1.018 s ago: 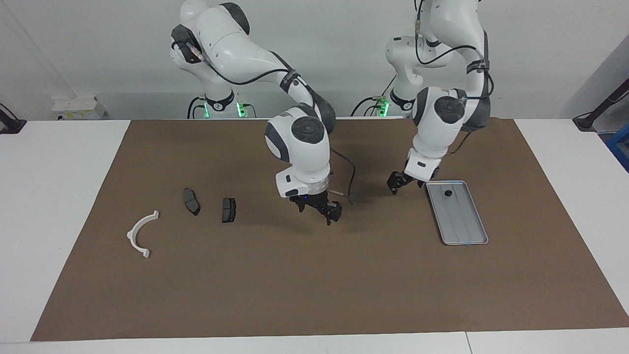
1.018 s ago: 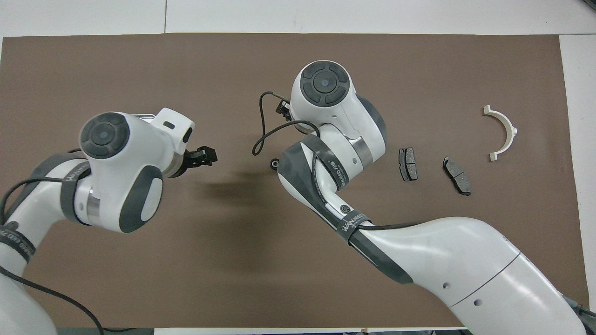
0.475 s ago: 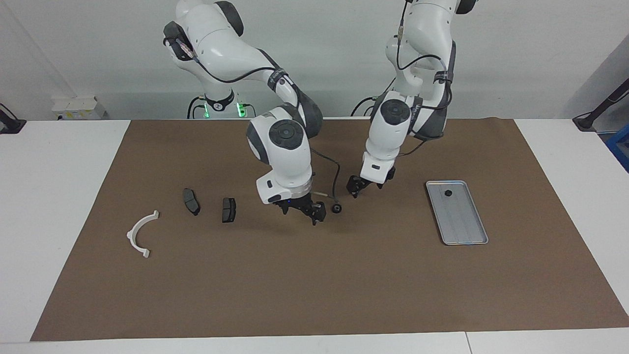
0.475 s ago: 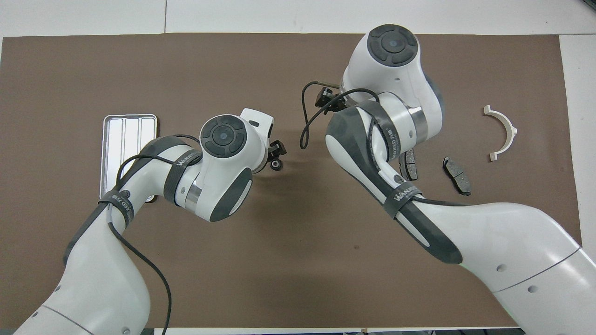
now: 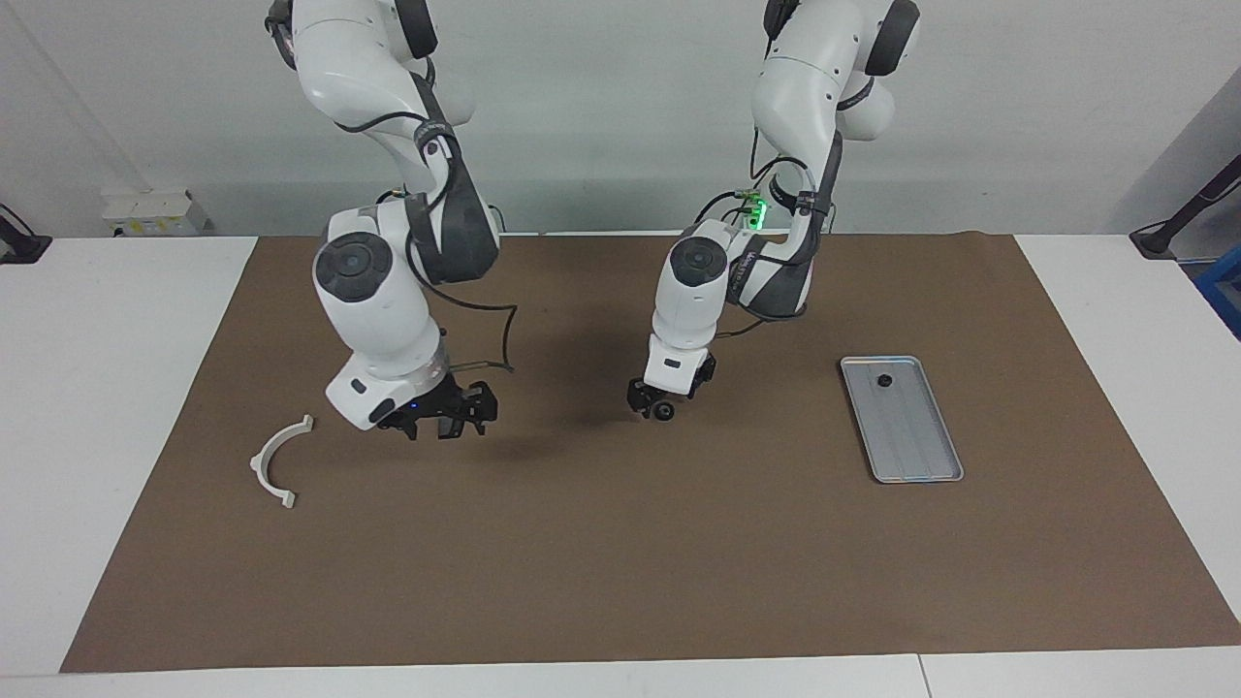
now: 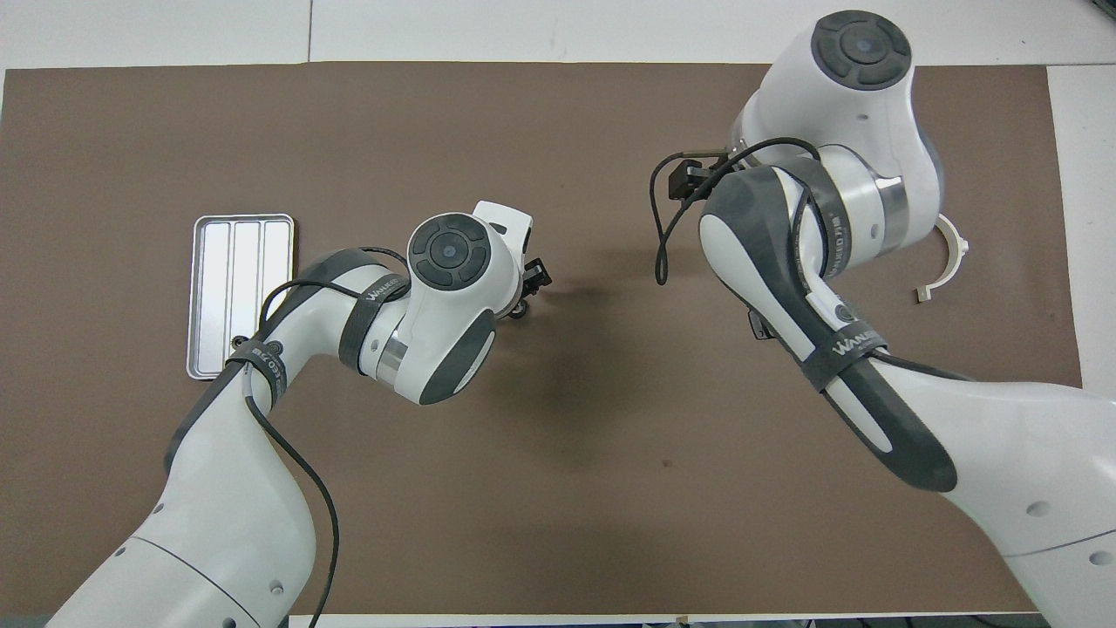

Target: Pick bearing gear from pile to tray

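Clock directions are read on the facing view, with 12 o'clock toward the robots.

1. A brown mat (image 5: 620, 572) covers most of the white tabletop (image 5: 116, 388).
2. The left hand (image 5: 652, 405) is low over the middle of the mat, right at a small black ring (image 5: 664, 412) that lies on the mat. The ring shows at the hand's 6 o'clock edge. This hand is open, but I cannot tell whether it has hold of the ring.
3. In the overhead view the same ring (image 6: 520, 308) peeks out just beside the left hand (image 6: 534, 281).
4. The metal tray (image 5: 916, 472) lies at 3 o'clock from the ring, well apart from it, toward the left arm's end.
5. One small black round piece (image 5: 883, 381) sits in the tray, at its 12 o'clock end.
6. The right hand (image 5: 448, 422) hovers high over the mat at 9 o'clock from the ring. It is fully open and holds nothing.
7. A white plastic arc (image 5: 274, 463) lies on the mat at 8 o'clock from the right hand, near it.
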Available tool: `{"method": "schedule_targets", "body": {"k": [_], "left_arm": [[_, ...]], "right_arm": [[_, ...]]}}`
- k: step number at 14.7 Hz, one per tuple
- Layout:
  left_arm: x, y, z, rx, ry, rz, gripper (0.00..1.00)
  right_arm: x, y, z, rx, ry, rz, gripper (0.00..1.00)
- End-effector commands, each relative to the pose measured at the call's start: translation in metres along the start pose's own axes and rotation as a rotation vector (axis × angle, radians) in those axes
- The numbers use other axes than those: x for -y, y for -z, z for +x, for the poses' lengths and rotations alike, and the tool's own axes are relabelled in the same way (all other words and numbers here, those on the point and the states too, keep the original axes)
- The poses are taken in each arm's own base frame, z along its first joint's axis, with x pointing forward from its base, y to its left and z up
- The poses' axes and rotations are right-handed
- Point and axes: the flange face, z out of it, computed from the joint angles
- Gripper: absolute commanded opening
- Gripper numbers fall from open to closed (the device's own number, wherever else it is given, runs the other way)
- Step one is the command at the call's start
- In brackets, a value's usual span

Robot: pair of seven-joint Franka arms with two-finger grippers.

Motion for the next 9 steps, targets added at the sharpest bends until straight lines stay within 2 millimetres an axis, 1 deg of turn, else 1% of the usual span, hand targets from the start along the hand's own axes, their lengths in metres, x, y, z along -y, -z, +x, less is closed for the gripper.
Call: {"method": "schedule_targets", "body": {"k": [1, 3, 4, 5, 6, 8, 9], "left_arm": [[0.001, -0.013, -0.005, -0.025, 0.012, 0.01, 0.86], [0.001, -0.016, -0.005, -0.029, 0.008, 0.012, 0.84], [0.001, -0.019, -0.005, -0.027, 0.008, 0.014, 0.82], [0.001, -0.026, -0.005, -0.022, 0.008, 0.024, 0.79], [0.0, -0.025, -0.004, -0.025, 0.006, 0.023, 0.78], [-0.002, -0.019, 0.002, -0.03, 0.013, 0.018, 0.77], [-0.002, -0.018, 0.005, -0.031, 0.016, 0.015, 0.77]], "right_arm": [[-0.037, 0.029, -0.033, -0.016, 0.053, 0.006, 1.0], [-0.062, 0.063, -0.055, -0.045, 0.073, -0.009, 1.0], [-0.07, 0.078, -0.068, -0.051, 0.072, -0.014, 1.0], [-0.074, 0.095, -0.08, -0.051, 0.063, -0.016, 1.0], [-0.077, 0.112, -0.092, -0.037, 0.058, -0.017, 1.0], [-0.077, 0.143, -0.115, -0.023, 0.055, -0.022, 1.0], [-0.075, 0.154, -0.124, -0.01, 0.055, -0.021, 1.0]]}}
